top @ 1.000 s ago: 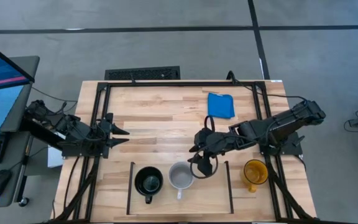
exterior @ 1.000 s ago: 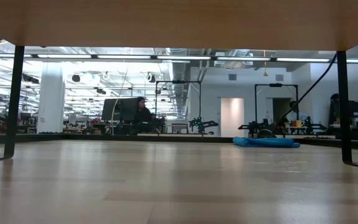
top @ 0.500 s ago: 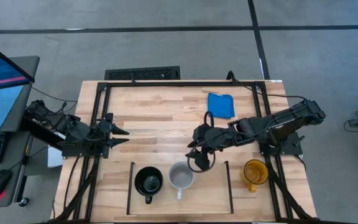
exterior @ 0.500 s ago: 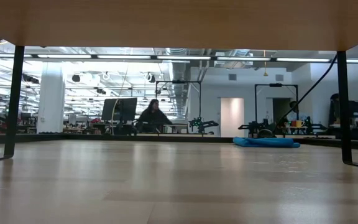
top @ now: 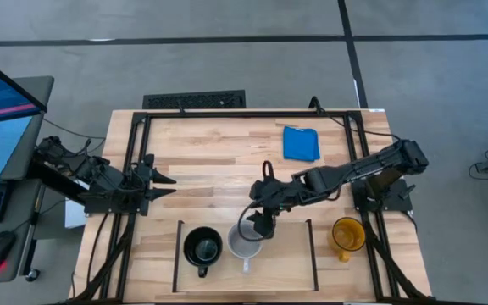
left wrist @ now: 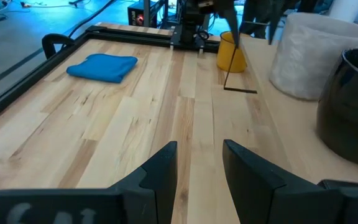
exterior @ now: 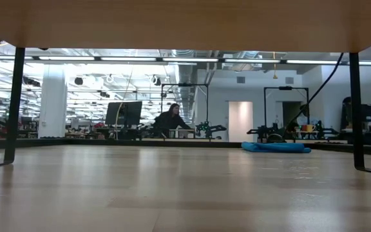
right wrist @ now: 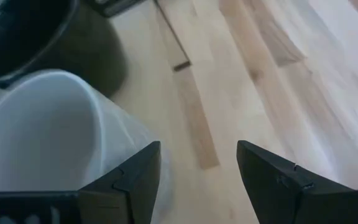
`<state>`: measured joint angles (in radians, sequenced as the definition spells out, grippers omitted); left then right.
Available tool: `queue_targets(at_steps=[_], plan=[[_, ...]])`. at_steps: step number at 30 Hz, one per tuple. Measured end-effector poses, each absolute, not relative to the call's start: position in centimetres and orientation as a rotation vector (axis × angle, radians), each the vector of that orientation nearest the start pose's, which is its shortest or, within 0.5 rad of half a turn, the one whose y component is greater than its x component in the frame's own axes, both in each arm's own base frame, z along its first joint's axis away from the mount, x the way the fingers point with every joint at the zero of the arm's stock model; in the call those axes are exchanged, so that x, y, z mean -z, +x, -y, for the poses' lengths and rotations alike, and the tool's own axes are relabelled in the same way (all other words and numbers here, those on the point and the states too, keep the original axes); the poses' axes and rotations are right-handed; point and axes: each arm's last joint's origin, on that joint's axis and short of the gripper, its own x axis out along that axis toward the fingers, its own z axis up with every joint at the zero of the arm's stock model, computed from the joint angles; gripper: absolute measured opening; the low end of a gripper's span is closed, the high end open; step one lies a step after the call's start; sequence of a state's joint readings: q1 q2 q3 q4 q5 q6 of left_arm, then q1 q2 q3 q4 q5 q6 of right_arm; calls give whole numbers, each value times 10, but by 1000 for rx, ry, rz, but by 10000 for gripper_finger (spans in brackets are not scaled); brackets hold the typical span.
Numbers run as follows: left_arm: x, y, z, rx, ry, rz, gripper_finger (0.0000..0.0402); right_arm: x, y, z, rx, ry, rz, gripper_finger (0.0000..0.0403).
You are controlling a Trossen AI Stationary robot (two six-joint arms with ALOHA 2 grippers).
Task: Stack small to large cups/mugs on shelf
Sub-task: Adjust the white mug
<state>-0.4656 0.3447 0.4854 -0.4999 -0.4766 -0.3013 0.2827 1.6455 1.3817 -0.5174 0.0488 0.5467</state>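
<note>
Seen from above, our table point(top: 219, 152) is a light wood top inside a black metal frame point(top: 138, 119), and the shelf point(top: 291, 267) is the strip of planks at its near edge, marked off by two thin black bars. The small black mug point(top: 202, 248) stands at the shelf's left end and the pale grey-white mug point(top: 246, 243) just beside it, so sizes rise from left to right. The yellow-orange mug point(top: 346, 235) sits outside the right bar, not yet on the shelf, which leaves the third place bare. Our right gripper point(top: 261, 224) reaches across the table and hangs at the far rim of the grey-white mug, fingers apart and holding nothing; we judge it is placed to nudge or let go of that mug. Our left gripper point(top: 166, 186) waits at the table's left side, fingers slightly apart, empty. A blue cloth point(top: 301, 142) lies well apart, toward the far edge.
</note>
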Motion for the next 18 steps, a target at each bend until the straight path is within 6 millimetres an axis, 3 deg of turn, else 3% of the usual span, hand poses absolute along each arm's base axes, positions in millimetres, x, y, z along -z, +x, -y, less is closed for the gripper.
queue_targets(at_steps=[4, 18], plan=[[-252, 89, 30, -63, -145, -327, 119, -295, 356, -102, -39, 377, -804, 235], [-252, 89, 30, -64, -149, -333, 119, -303, 351, -103, -9, 406, -803, 235]])
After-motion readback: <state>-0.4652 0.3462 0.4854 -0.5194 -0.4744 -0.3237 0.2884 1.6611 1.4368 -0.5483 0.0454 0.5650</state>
